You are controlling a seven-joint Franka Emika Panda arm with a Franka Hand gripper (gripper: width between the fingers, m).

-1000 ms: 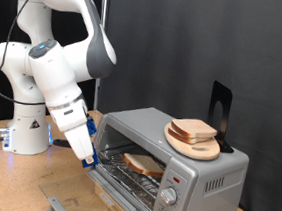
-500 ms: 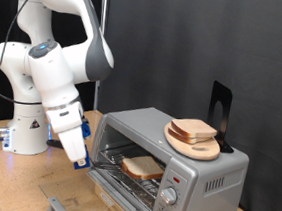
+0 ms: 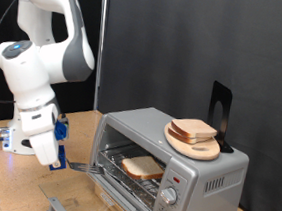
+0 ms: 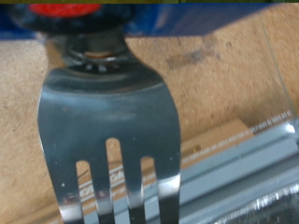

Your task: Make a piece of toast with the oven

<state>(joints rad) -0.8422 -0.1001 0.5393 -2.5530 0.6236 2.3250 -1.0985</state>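
Observation:
The piece of toast (image 3: 143, 167) lies flat on the wire rack inside the oven (image 3: 213, 175), whose glass door (image 3: 121, 190) hangs open. My gripper (image 3: 54, 149) is left of the oven in the exterior view, low over the table. It is shut on a metal fork (image 3: 83, 167) whose tines point towards the open door. In the wrist view the fork (image 4: 110, 131) fills the picture, with the edge of the oven door (image 4: 238, 168) beyond its tines. The fork is apart from the toast.
Two more bread slices rest on a round wooden plate (image 3: 191, 147) on top of the oven. A black stand (image 3: 219, 108) rises behind it. The robot base (image 3: 22, 136) and cables are at the left. A grey object (image 3: 57, 207) lies at the bottom edge.
My arm has swung to the exterior view's left, drawing the fork back out of the oven mouth. The toast stays on the rack.

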